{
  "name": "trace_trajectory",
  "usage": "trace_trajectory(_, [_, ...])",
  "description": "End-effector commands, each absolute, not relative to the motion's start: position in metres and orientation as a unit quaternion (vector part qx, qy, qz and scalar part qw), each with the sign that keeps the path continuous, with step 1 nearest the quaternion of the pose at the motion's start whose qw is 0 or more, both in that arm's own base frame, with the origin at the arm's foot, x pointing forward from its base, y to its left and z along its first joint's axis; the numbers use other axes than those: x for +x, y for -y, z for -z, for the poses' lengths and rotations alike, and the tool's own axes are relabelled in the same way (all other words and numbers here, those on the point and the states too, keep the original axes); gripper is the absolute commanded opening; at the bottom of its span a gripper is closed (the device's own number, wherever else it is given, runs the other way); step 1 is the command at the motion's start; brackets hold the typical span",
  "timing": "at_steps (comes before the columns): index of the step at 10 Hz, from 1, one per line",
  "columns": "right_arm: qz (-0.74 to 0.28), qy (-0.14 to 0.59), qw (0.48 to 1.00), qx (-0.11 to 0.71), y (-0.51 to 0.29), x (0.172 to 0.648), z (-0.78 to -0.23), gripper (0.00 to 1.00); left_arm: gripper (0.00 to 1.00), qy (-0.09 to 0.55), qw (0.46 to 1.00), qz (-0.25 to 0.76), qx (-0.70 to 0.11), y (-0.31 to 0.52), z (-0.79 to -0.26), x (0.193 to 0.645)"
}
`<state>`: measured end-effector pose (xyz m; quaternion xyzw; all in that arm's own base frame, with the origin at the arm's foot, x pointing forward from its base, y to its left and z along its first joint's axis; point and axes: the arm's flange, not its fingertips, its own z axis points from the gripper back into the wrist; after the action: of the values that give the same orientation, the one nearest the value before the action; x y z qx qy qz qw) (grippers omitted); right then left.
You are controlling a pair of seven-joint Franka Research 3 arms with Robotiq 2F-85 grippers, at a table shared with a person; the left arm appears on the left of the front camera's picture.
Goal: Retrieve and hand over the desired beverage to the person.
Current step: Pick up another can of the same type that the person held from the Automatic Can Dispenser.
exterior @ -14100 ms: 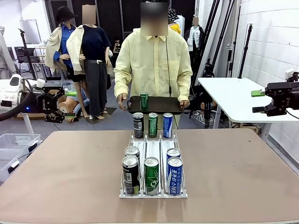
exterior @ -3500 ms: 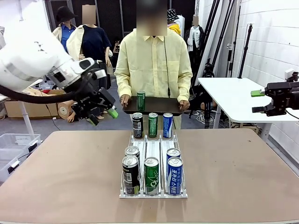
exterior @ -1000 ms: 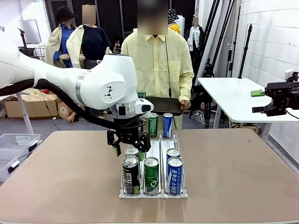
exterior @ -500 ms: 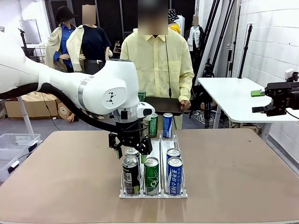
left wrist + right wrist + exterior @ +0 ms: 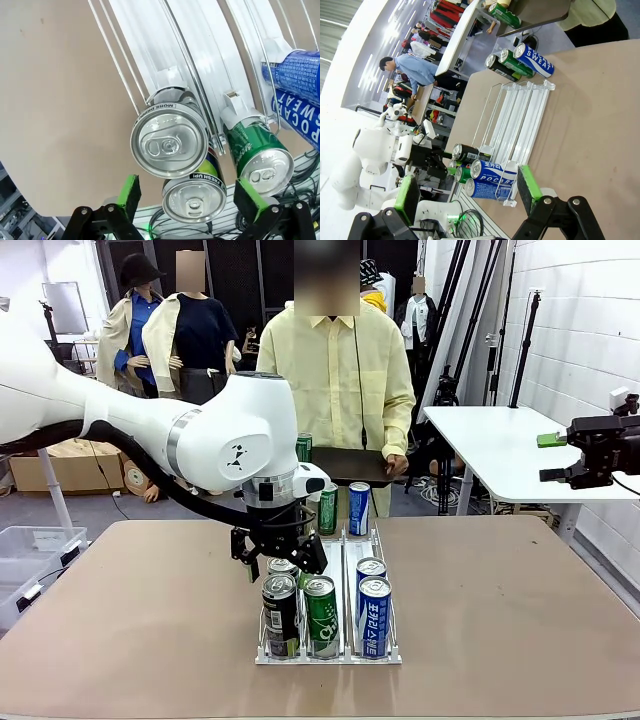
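Broadly, the brown table (image 5: 500, 600) carries a white three-lane rack (image 5: 352, 545) at its middle, and the left arm (image 5: 200, 435) reaches in over it. The person (image 5: 335, 370) stands at the far side holding a dark tray (image 5: 350, 466). One green tray can (image 5: 304, 447) stands upright on the tray, towards its left end as the robot sees it.

The rack's near end holds five cans. Two black cans (image 5: 170, 145) sit one behind the other in the left lane, a single green can (image 5: 260, 162) is in the middle lane, and two blue cans (image 5: 372, 605) are in the right lane. At the rack's far end three more cans (image 5: 517, 57) stand in a row: black, green and blue.

The left gripper (image 5: 284, 562) hangs just above the two black cans. Its jaws are spread wide, with the green pads (image 5: 128, 190) on either side of the left lane, and it grips nothing. Whether a pad touches a can cannot be told. The right gripper (image 5: 548, 457) hangs well off to the right, beyond the table edge, likewise released with nothing between its fingers.
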<state>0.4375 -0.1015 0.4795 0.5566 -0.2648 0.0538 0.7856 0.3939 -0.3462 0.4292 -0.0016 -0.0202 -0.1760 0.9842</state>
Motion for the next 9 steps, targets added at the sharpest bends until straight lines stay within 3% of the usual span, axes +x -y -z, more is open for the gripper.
trace_trajectory(1, [-0.054,0.263,0.783,0.561,0.102,0.438,-0.481,1.0,1.0,0.044,0.986,0.158,0.001,0.346,-0.427,0.393])
trace_trajectory(9, [-0.054,0.263,0.783,0.561,0.102,0.438,-0.481,1.0,1.0,0.028,0.987,0.16,0.002,0.343,-0.425,0.393])
